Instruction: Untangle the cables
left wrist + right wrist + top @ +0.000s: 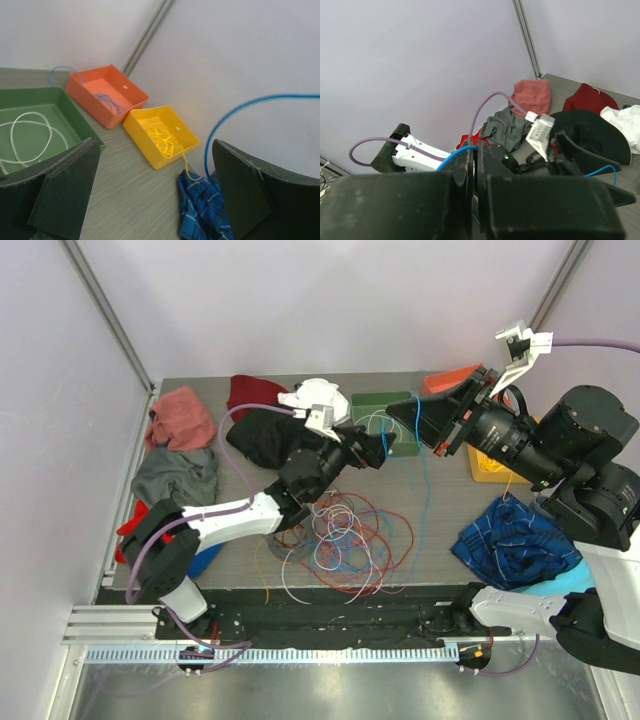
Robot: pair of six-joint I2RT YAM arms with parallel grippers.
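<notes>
Pressed together, the right gripper's (425, 423) jaws pinch a blue cable (260, 100) held above the tangle (340, 535). The left gripper's (378, 452) jaws stand spread, holding nothing. Most cables lie knotted on the table (440, 540). Beyond, the green bin (75, 117), orange bin (90, 97) and yellow bin (142, 132) each hold one, so plenty remains, I'd judge.

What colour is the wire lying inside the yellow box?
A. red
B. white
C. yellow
C: in the left wrist view the yellow box has a loose coil of yellow wire lying on its floor, with one end trailing out over the near rim.
</notes>
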